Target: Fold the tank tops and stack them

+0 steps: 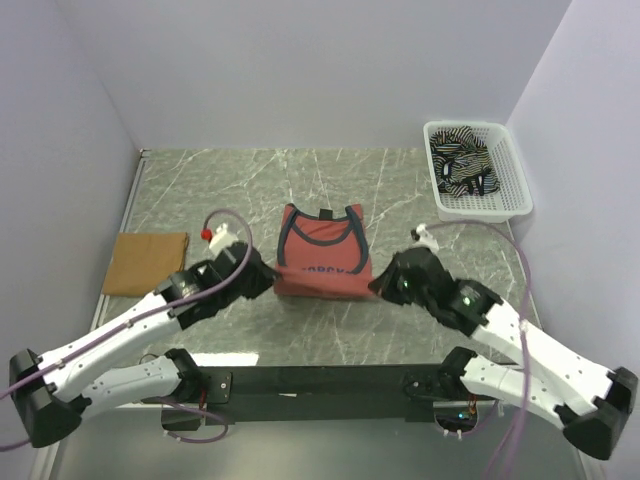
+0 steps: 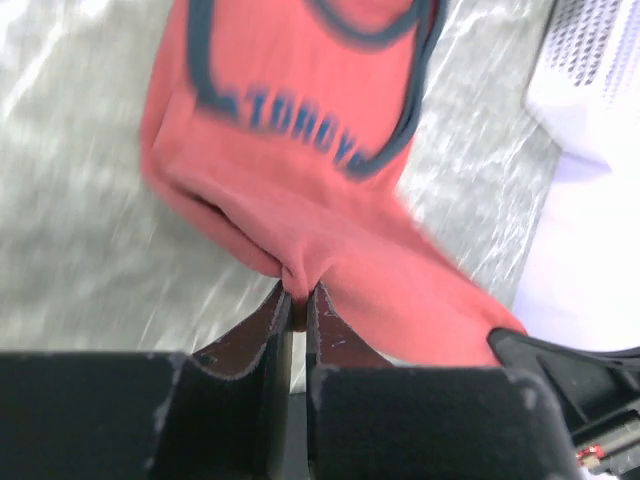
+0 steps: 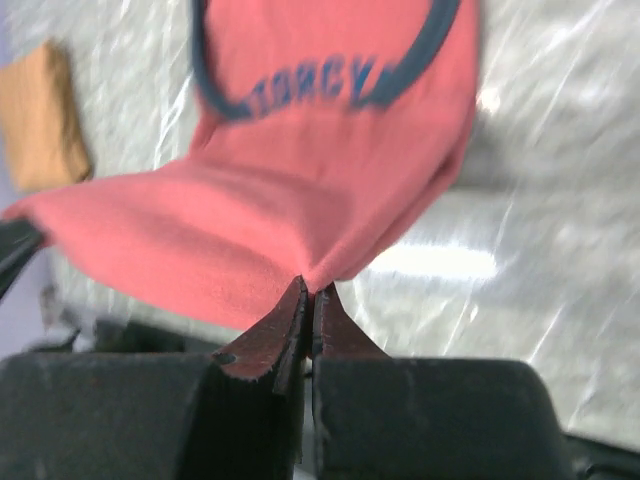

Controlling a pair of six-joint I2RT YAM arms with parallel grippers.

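Left of the white basket (image 1: 462,125), on the desk (image 1: 200,180), sits the brick-red tank top (image 1: 322,255) with dark trim and lettering. The left gripper (image 2: 297,292) and right gripper (image 3: 310,288) are each clamped on a near corner.

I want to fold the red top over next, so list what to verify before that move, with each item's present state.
1. Left gripper shut on the near hem of the red tank top: ok.
2. Right gripper shut on the other near corner: ok.
3. Straps and neckline lying flat at the far end: ok.
4. Both cloth layers caught in each pinch: cannot tell.
5. Tan top folded and apart from the red one: ok.
6. Striped top out of the basket: not ok, it lies bunched inside.
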